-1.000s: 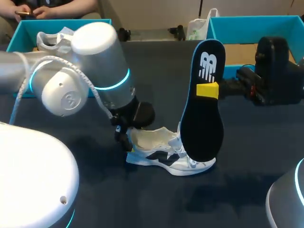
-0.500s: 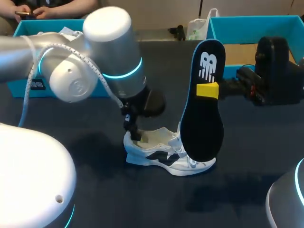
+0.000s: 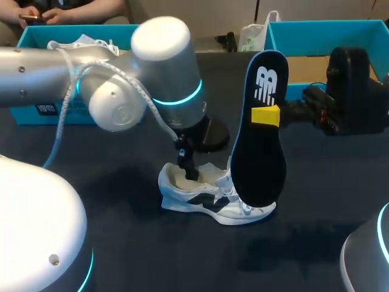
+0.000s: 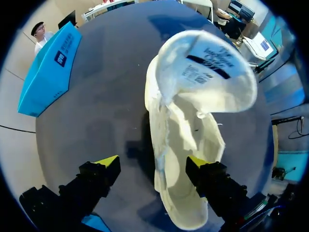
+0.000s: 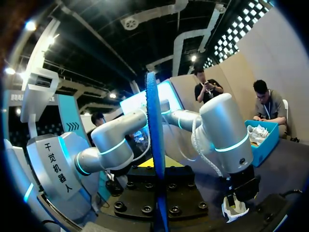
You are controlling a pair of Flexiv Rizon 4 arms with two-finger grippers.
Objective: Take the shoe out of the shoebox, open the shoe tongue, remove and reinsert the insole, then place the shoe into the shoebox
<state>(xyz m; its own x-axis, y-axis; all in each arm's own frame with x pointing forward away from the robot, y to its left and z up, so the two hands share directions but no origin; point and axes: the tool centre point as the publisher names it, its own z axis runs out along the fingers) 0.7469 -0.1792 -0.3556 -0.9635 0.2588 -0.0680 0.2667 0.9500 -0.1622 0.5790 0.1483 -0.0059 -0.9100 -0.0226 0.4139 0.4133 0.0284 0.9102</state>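
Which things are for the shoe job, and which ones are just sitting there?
For the job: white shoe; dark insole, held by the right gripper; left gripper at the shoe's opening; probably the blue shoebox on the right.
Just lying about: left blue box; second shoe inside it; white bag.

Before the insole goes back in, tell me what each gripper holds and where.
The right gripper clamps the insole near its middle; left gripper, open at the shoe, holds nothing.

Soft overhead light casts faint shadows around the shoe (image 3: pixel 213 204) on the table (image 3: pixel 152 255).
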